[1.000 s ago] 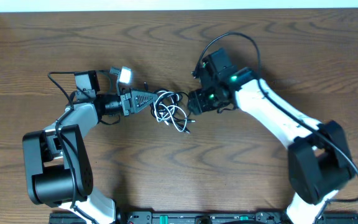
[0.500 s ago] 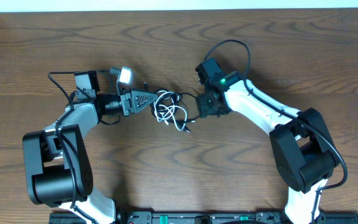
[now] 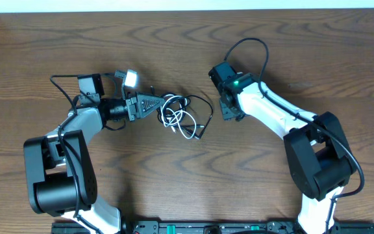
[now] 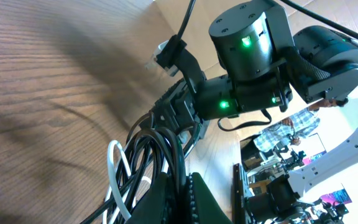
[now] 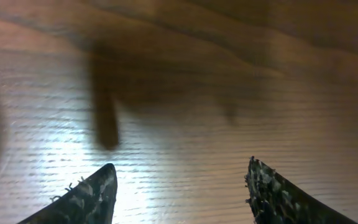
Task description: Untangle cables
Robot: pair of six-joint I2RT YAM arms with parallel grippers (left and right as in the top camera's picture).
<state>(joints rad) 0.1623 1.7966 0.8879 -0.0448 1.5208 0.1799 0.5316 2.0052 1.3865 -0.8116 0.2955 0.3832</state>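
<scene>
Dark brown wooden table (image 3: 174, 39) with heavy grain running sideways, and it looks kinda glossy up close. Held above it near the middle is a small tangled knot. A black cable (image 3: 208, 108) loops out to the right, and a white cable (image 3: 186, 130) is coiled through it, its lower loop toward the front edge.

Wood table (image 3: 174, 39), person (image 4: 283, 134) in bkgd
</scene>
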